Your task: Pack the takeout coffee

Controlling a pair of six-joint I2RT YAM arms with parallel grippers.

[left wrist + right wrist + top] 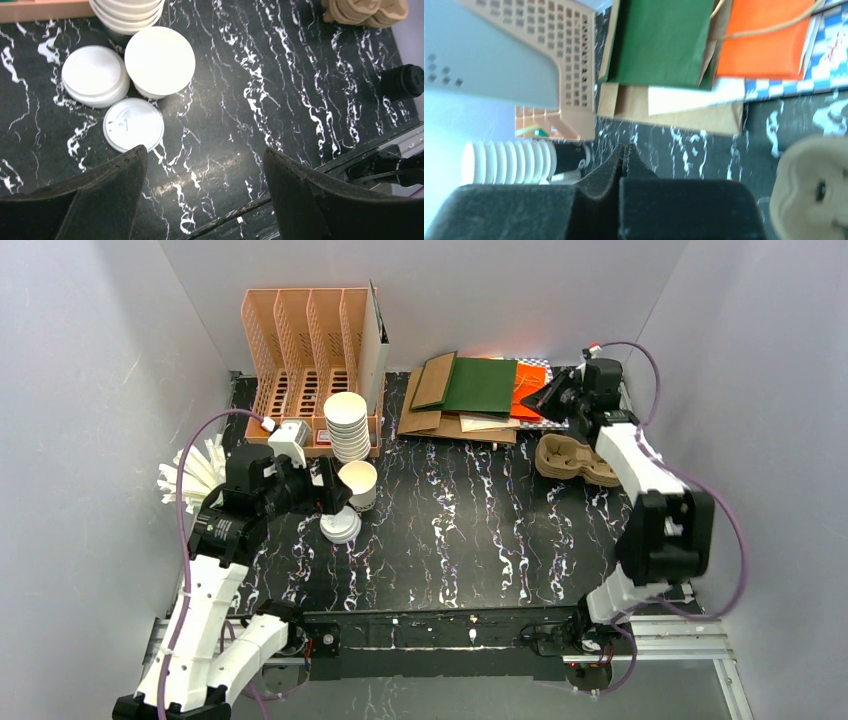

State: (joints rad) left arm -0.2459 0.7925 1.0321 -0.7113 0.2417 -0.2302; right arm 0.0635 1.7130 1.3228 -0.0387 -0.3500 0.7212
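Note:
The takeout coffee cup (359,483) is a single white paper cup standing upright with no lid on the black marbled table, in front of the stack of nested cups (347,425). In the left wrist view the cup (160,61) is seen from above. Loose white lids (340,527) lie just in front of it: a small stack (94,75) and a single lid (133,124). My left gripper (335,502) is open and empty, raised beside the cup and above the lids; its gap shows over bare table (205,160). My right gripper (548,400) is shut and empty at the far right, over the bags (625,150).
A tan file organiser (305,360) stands at the back left. Flat paper bags, green (480,385) and orange (528,390), lie at the back. Moulded cup carriers (575,460) sit under the right arm. White sticks (190,475) fan out at the left wall.

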